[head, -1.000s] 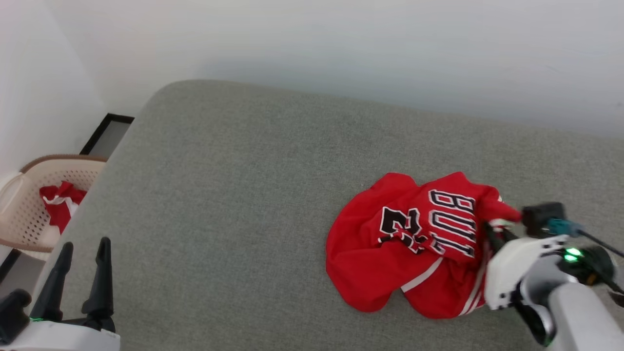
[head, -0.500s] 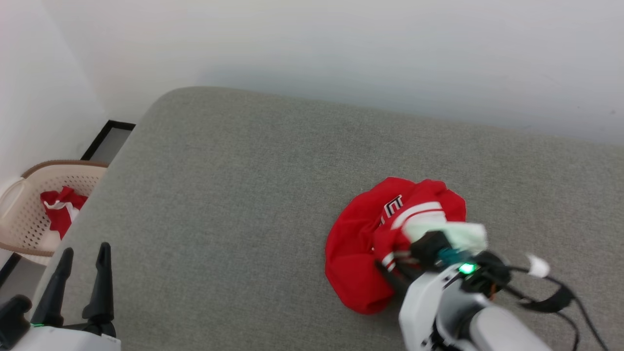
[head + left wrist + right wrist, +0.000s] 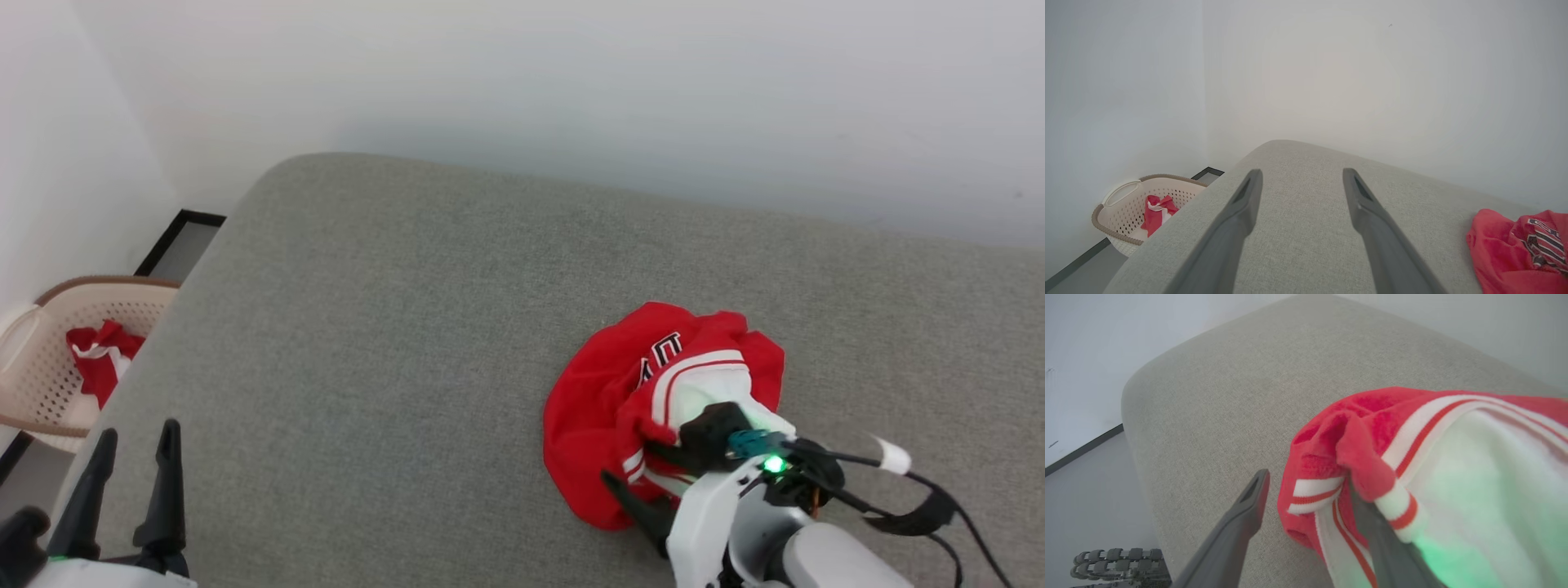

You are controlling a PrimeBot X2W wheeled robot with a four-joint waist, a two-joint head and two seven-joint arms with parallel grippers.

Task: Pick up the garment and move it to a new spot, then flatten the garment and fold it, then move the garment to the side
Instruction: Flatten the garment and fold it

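Note:
The garment (image 3: 592, 392) is a red jersey with white-and-red striped trim. It lies bunched in a heap on the right part of the grey cushion (image 3: 392, 327), white lining turned up. My right gripper (image 3: 637, 467) sits at the heap's near edge, jaws apart. In the right wrist view the garment (image 3: 1372, 428) drapes over one of the fingers (image 3: 1378, 535), while the other finger stands bare beside it. My left gripper (image 3: 140, 441) hovers open at the cushion's near left corner, far from the garment (image 3: 1506, 249), with nothing between the fingers of that left gripper (image 3: 1302, 173).
A beige perforated basket (image 3: 49, 327) stands on the floor left of the cushion, holding red clothing (image 3: 98, 359); the basket (image 3: 1118, 196) also appears in the left wrist view. A pale wall runs behind the cushion. The cushion's left edge drops to grey floor.
My right gripper, shut on the garment a second ago, swung left, bunching the jersey over itself, and has now opened. The left gripper has stayed put.

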